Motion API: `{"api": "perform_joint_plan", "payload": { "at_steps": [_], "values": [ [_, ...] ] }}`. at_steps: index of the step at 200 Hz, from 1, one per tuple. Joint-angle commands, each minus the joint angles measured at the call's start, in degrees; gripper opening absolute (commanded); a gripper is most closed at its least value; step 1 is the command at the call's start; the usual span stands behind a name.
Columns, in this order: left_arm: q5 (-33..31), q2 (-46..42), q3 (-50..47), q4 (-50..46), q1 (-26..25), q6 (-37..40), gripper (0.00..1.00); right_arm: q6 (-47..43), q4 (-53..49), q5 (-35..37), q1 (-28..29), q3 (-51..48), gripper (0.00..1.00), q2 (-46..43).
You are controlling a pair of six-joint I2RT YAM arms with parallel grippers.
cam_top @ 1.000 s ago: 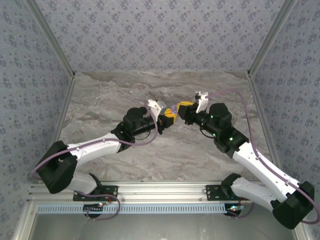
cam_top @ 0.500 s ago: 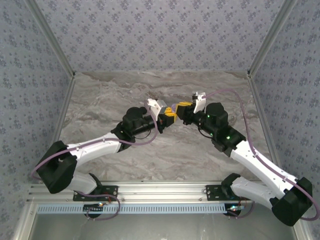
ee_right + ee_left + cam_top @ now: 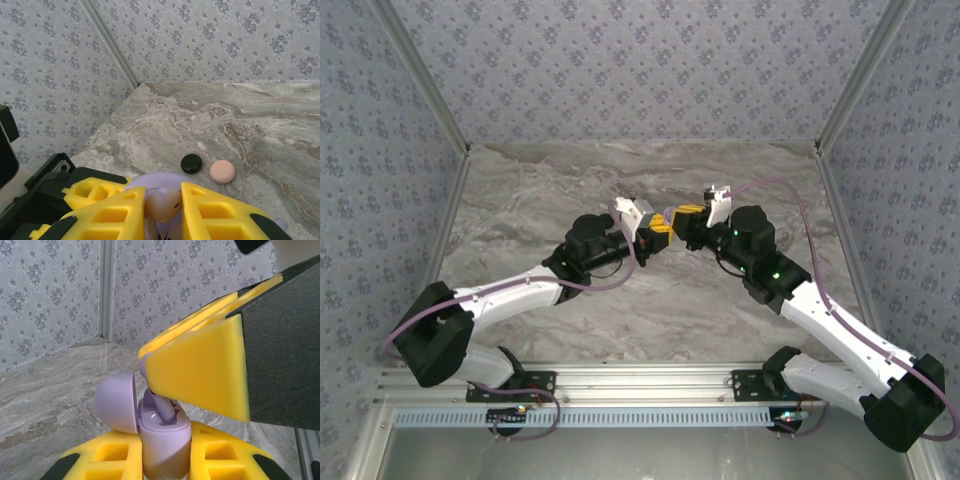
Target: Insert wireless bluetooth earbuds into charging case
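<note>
Open lilac case (image 3: 165, 440) — lilac earbud (image 3: 162, 409) partly inside

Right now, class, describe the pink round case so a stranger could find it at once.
On the marble table in the right wrist view, look just beyond the yellow fingers. Two small round cases lie side by side there; the pink case is the pale one on the right, beside the black case.

The left tool (image 3: 657, 233) and the right tool (image 3: 684, 216) meet tip to tip over the middle of the marble tabletop (image 3: 535, 190). The right tool sits at 2 o'clock from the left tool. Their yellow pads (image 3: 663, 227) face each other, close together.
</note>
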Motion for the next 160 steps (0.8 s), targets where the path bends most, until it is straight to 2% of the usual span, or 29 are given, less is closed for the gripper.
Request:
{"api": "perform_joint_plan", "payload": {
  "at_steps": [1, 58, 115, 160],
  "values": [
    [0.0, 0.1, 2.2, 2.6, -0.2, -0.5, 0.0, -1.1, -1.7, 0.5, 0.6, 0.0, 0.25, -0.7],
    [0.0, 0.5, 2.1, 3.1, -0.3, -0.8, 0.0, -0.5, -2.7, -1.8, 0.4, 1.7, 0.32, -0.6],
    [0.2, 0.7, 1.8, 4.3, -0.2, -1.7, 0.0, 0.5, -7.2, -3.7, -1.1, 6.7, 0.52, -0.4],
    [0.2, 0.4, 1.5, 4.9, -0.2, -2.1, 0.0, 1.7, -13.3, -9.7, -6.2, 11.0, 0.65, -0.9]
  ]
}}
